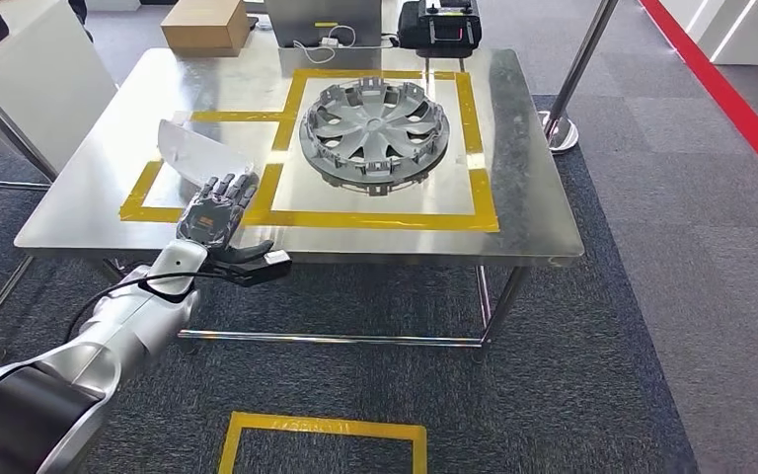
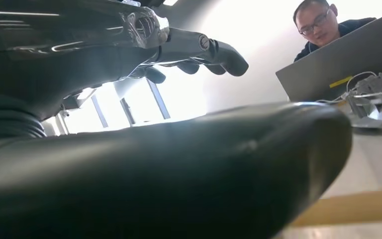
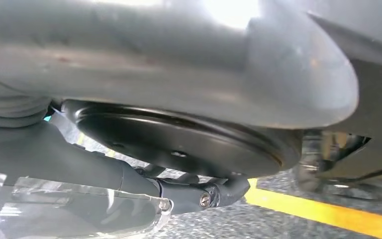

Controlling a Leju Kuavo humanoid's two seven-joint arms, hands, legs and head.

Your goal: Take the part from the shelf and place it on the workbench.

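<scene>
Left hand [image 1: 219,209] sits at the near left edge of the table [image 1: 533,197], lower left of centre in the head view, palm down, fingers spread flat and pointing up-frame. Nothing pinched that I can see; the fingers are apart.

The part, a curved white plastic shell, lies on the table just up-frame of the fingertips, inside the small yellow-taped box [image 1: 140,197]. Long axis runs from upper left down to lower right, the near end touching or just under the fingertips; can't tell which. Looks already set down, so likely the release/withdraw step. The coming move hinges on the shell lying straight ahead of the fingers, so pull back along the arm and don't drag it.

Wheel cover [image 1: 374,133] sits in the larger taped square, right of the hand, well apart.

Right hand [image 3: 199,194]: dark fingers over carpet, yellow tape close by, state unclear.
</scene>
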